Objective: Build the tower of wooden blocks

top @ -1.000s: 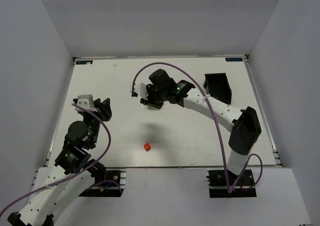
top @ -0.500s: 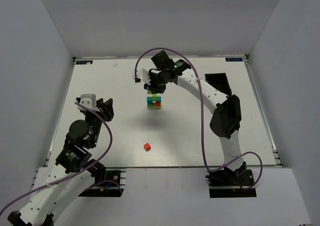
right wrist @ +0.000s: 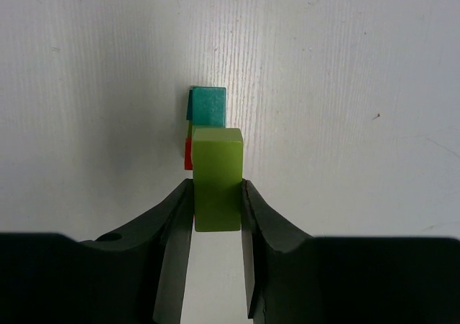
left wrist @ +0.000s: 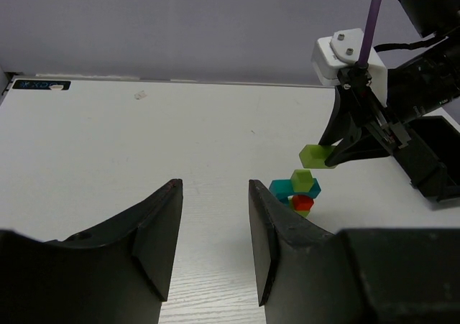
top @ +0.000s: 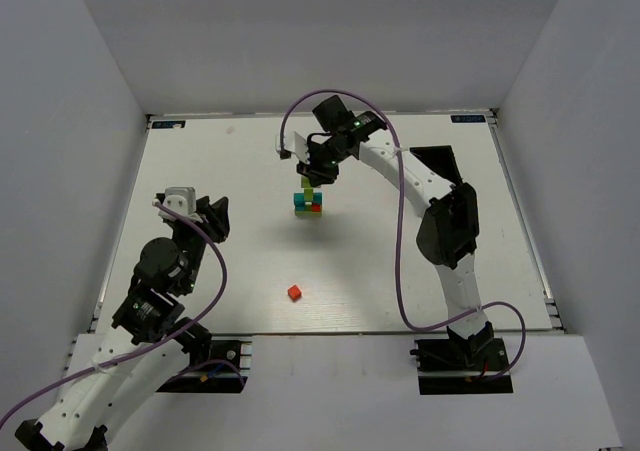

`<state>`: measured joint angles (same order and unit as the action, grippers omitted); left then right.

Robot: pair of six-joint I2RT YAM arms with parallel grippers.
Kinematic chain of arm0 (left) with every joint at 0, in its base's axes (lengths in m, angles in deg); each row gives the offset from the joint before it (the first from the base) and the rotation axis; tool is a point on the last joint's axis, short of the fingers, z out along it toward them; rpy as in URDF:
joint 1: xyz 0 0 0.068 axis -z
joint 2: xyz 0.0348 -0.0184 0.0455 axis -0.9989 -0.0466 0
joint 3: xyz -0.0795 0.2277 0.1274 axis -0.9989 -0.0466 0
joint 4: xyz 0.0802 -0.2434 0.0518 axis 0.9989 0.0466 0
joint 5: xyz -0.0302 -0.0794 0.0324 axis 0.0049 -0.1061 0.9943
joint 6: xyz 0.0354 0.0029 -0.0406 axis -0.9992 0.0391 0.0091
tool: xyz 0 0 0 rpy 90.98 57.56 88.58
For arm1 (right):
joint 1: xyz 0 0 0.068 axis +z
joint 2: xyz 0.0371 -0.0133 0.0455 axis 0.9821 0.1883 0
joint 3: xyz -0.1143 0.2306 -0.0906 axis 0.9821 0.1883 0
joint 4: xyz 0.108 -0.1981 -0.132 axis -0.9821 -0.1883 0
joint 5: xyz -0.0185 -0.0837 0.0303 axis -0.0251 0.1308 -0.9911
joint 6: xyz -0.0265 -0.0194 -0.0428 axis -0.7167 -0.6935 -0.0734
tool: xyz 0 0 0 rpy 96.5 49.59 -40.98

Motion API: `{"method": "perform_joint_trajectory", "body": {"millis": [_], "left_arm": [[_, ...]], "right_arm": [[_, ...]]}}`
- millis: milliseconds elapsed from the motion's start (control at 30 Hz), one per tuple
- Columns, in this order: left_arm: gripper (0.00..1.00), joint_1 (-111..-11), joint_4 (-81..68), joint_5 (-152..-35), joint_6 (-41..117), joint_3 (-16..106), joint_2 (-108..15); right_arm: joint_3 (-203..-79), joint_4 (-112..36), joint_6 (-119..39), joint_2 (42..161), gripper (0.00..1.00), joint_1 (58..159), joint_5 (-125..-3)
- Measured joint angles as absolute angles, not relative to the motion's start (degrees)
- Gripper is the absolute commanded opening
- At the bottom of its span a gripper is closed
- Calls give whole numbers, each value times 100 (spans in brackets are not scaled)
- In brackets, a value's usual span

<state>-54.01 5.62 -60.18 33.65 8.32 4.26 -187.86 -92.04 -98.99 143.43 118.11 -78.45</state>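
Tower (top: pixel 309 203) location: far half of the desk (top: pixel 200 161), roughly centred, left of the black box (top: pixel 437 176) and well apart from it. Lime, teal and red layers visible, stacked slightly staggered.

Right jaws: clamped on a lime block (right wrist: pixel 217 179), pinching two opposite side faces, underside free. Hanging directly above the stack, with a gap showing in the left wrist view, so no contact.

Left jaws: apart, empty, parked over the left side of the desk, facing the tower.

Handling, judged by look only: small painted wood, so light, rigid, no give, nothing to crush. Smooth paint, probably a bit slippery, and liable to twist if pinched off-centre. Best hold: flat opposite faces, near the middle, from above. Current grip roughly matching that.

Real weak point: the stack, not the pieces. Nothing bonding the layers. Top lime cube (left wrist: pixel 302 179) sitting on top of the teal piece (left wrist: pixel 281 189), near its middle, so a small landing area. Likely enough to topple it: any sideways nudge on release. Calls for a straight-down, centred set-down, slow opening, then a vertical lift-off.

Spare red cube (top: pixel 294 292): loose on the near desk, between the arms, well apart from the tower. Same grip rule.
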Motion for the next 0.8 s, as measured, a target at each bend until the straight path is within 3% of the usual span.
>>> {"method": "perform_joint_trajectory", "body": {"millis": [800], "left_arm": [[52,-5401,560,-6044,3363,832,426]], "right_arm": [[-18872,-9270,-9949,14608,0,11767,-8234]]}}
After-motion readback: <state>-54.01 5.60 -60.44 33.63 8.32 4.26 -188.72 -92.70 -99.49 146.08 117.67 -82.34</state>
